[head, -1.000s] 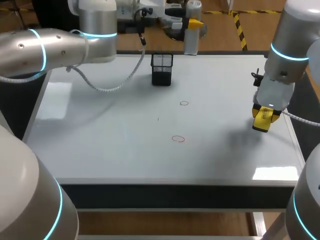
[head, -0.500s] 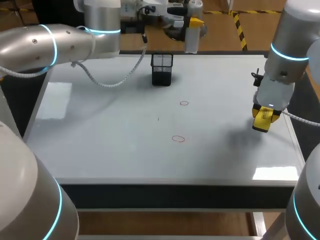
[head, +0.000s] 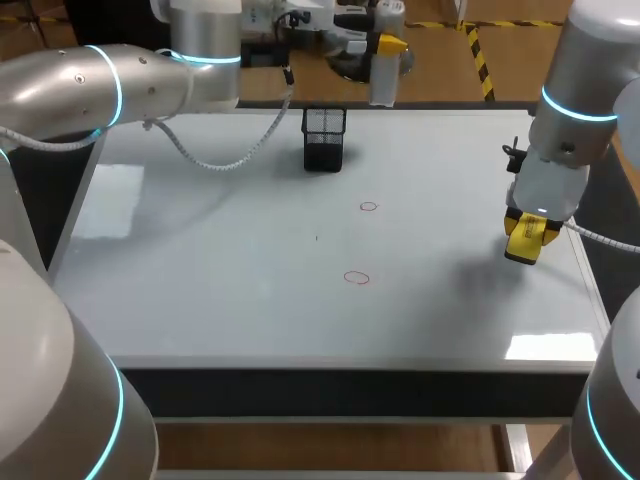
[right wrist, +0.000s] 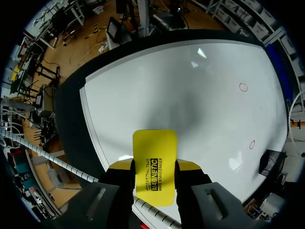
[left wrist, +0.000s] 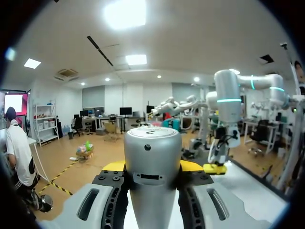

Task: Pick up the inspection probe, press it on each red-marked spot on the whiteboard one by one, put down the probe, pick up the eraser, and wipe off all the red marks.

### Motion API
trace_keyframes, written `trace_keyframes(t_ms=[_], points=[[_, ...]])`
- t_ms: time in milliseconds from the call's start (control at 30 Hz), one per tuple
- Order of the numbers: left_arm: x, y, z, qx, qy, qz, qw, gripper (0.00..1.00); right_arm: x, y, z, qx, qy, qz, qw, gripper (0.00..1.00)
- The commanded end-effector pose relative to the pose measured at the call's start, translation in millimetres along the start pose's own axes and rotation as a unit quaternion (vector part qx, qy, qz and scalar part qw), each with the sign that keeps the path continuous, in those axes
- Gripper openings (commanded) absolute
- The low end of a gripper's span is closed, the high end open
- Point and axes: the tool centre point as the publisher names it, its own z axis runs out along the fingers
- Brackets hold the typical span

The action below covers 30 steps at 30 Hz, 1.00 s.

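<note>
Head view: my right gripper point(head: 524, 246) clamps the eraser point(head: 520, 237) at right, my left gripper point(head: 384, 46) grips the probe point(head: 384, 85) top centre; wiping seems next, so the eraser must come down on the nearer mark point(head: 356, 278), centre.

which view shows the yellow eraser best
The right wrist view: the yellow eraser sits large in the right gripper. The head view shows it small under that wrist; the left wrist view, tiny and far off.

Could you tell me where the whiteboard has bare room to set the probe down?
The whiteboard's left half, from the mesh holder to the near edge, is bare, as is the strip nearer than the two red circles. The right edge is crowded: the right gripper holds the eraser there.
</note>
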Motion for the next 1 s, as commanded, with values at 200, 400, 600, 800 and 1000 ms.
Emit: trace_keyframes(t_ms=[200,400,600,800,1000], points=[[-0.6,-1.2,0.4,-0.001,0.001,0.0,1.0,0.0,0.2,-0.5,-0.7,0.0,0.002,-0.001,1.0,0.0],[-0.6,-1.2,0.4,-0.001,0.001,0.0,1.0,0.0,-24.4,-6.2,-0.9,-0.001,0.021,-0.024,0.999,0.0],[-0.6,-1.2,0.4,-0.001,0.001,0.0,1.0,0.0,-69.3,-1.6,-2.7,-0.002,0.037,-0.072,0.997,0.0],[-0.6,-1.2,0.4,-0.001,0.001,0.0,1.0,0.0,-118.0,3.8,1.2,-0.007,0.041,-0.123,0.992,0.0],[-0.6,-1.2,0.4,-0.001,0.001,0.0,1.0,0.0,-163.0,7.8,3.5,-0.006,0.04,-0.162,0.986,0.0]])
